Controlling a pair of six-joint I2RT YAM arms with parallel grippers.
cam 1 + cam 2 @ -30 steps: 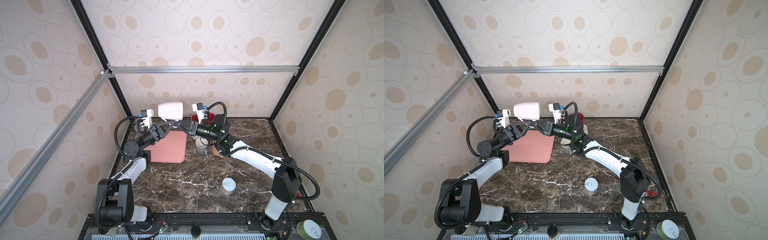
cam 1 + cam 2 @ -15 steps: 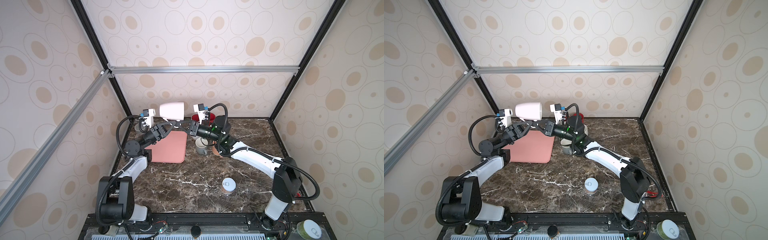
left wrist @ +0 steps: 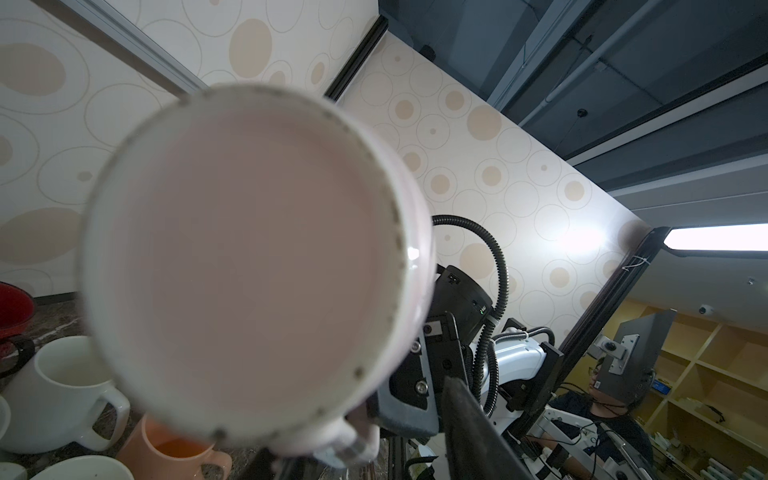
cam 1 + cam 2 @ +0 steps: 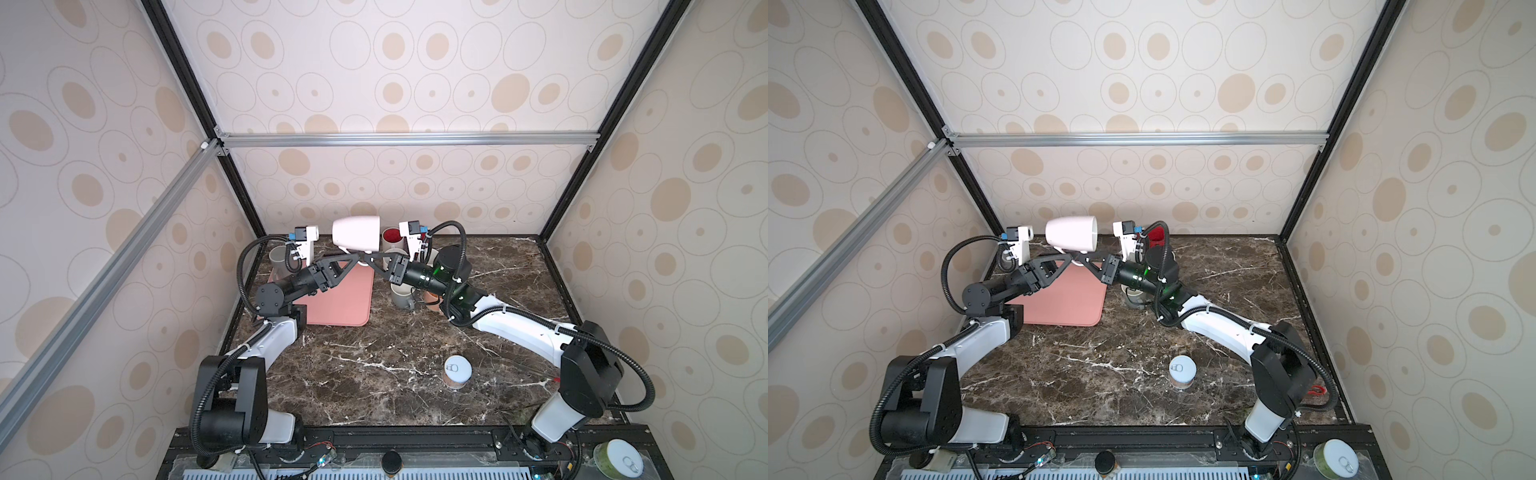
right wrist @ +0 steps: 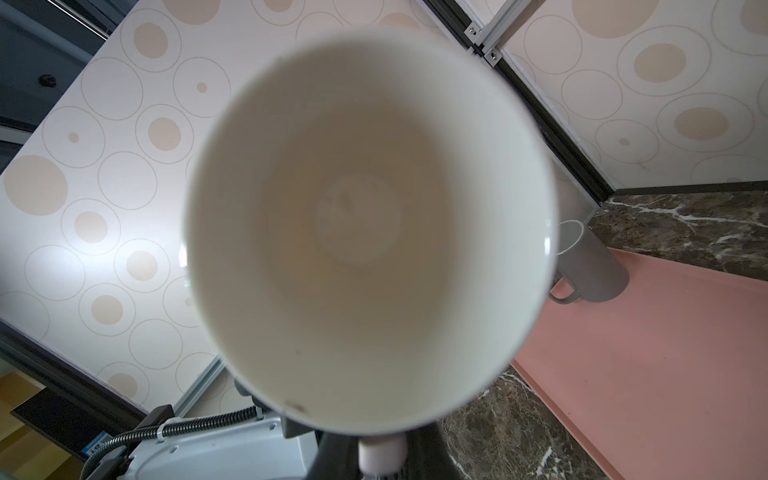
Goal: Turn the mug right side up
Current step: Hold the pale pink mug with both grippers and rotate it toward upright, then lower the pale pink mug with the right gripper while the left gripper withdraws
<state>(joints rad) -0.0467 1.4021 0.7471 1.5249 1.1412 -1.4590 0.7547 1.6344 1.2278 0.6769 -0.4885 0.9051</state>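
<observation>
A pale pink mug (image 4: 356, 233) (image 4: 1071, 233) hangs on its side above the pink mat's far edge, mouth toward the right arm and handle pointing down. My right gripper (image 4: 366, 257) (image 5: 382, 459) is shut on the handle (image 5: 382, 455), and the right wrist view looks straight into the mug's mouth (image 5: 370, 224). My left gripper (image 4: 358, 257) (image 3: 374, 457) stands open just under the mug, one dark finger (image 3: 469, 424) apart from the handle (image 3: 332, 449). The mug's base (image 3: 249, 257) fills the left wrist view.
A pink mat (image 4: 340, 299) lies at the back left with a grey mug (image 4: 276, 257) (image 5: 590, 266) on its far corner. A red mug (image 4: 390, 237), a grey mug (image 4: 401, 295) and a peach mug (image 4: 432, 297) cluster under the right arm. A can (image 4: 457, 370) stands mid-front.
The left gripper's jaws have spread and let go of the handle, while the right gripper has closed on it. The mug has shifted slightly right and down.
</observation>
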